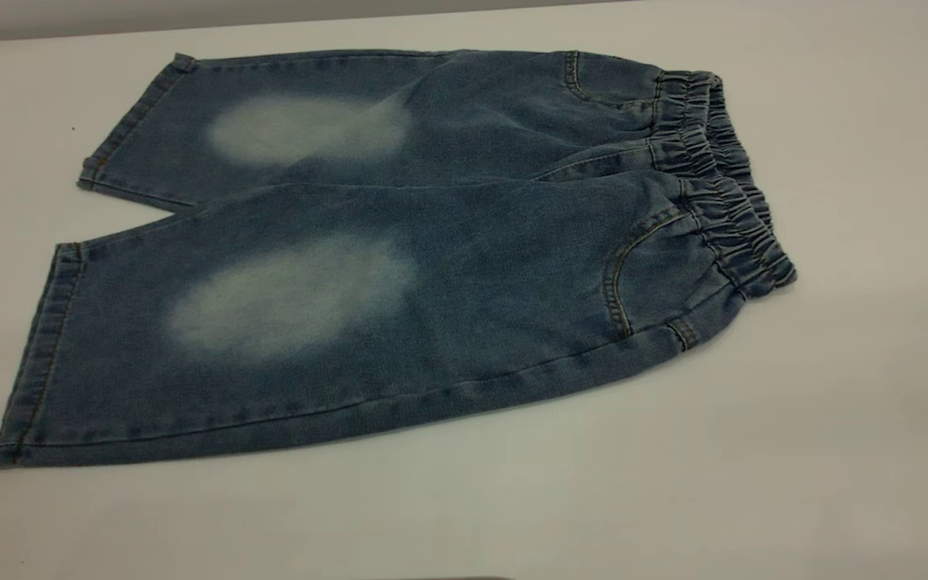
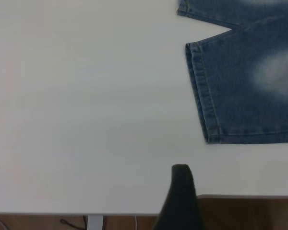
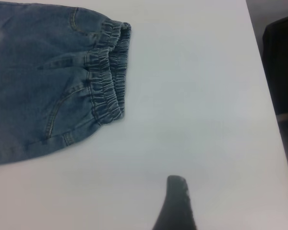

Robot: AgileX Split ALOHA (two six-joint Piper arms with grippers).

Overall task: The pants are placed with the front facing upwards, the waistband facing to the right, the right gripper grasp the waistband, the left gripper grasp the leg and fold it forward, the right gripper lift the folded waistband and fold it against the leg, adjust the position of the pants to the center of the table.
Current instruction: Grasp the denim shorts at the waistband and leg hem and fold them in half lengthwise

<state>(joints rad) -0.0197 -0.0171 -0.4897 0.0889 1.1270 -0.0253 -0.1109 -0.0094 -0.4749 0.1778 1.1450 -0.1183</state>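
The blue denim pants (image 1: 399, 266) lie flat and front up on the white table (image 1: 834, 419). Both legs point left, the near leg (image 1: 271, 338) in front of the far leg (image 1: 287, 129). The gathered waistband (image 1: 722, 177) is at the right. Neither gripper shows in the exterior view. In the left wrist view a black part of the left gripper (image 2: 181, 199) sits by the table's edge, well apart from the leg cuff (image 2: 201, 96). In the right wrist view a black part of the right gripper (image 3: 176, 203) is over bare table, apart from the waistband (image 3: 108, 81). Nothing is held.
The table's edge (image 2: 110, 213) runs close to the left gripper, with brown floor and cables beyond it. A dark object (image 3: 281, 62) stands past the table's side edge in the right wrist view. Bare tabletop surrounds the pants on all sides.
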